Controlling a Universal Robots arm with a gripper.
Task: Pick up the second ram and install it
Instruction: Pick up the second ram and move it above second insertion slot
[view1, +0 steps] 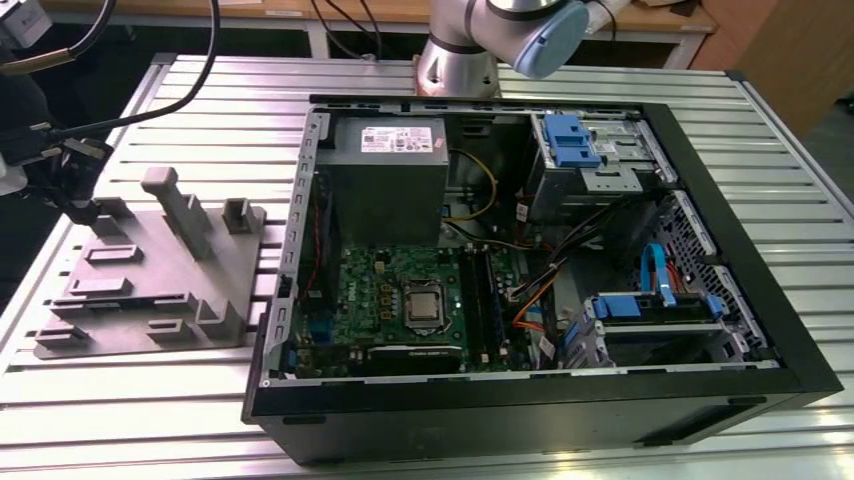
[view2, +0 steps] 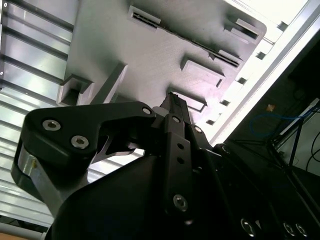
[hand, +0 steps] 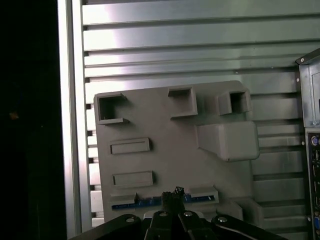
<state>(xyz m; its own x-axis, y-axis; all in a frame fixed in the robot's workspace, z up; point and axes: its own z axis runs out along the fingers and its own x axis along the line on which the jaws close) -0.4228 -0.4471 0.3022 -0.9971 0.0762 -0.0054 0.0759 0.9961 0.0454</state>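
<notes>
A silvery, ribbed aluminium counter (view1: 174, 400) carries everything. On it, a big black computer case (view1: 534, 410) lies on its side with its panel off; inside are a grey power-supply box (view1: 387, 170) and a green motherboard (view1: 400, 290). Beyond the case stands the grey-and-blue base of the robot arm (view1: 467, 50).

Just beside the case, on the exterior view's left, sits a flat grey plastic fixture block (view1: 147, 290) with raised pockets and slots; a grey upright post (view1: 174, 205) rises from it.

The black tool (view1: 84, 212) hovers above the block. In the first wrist view its tip (hand: 173, 192) overlaps a narrow slot near the block's edge.

A long, narrow, flat dark memory stick (hand: 145, 203) stands on edge in that slot, with a bluish glint along its top. In that view the tool overlaps about the middle of its length. The fingertips (view2: 172, 97) are drawn together with nothing between them; the stick has not been lifted out of its slot.
</notes>
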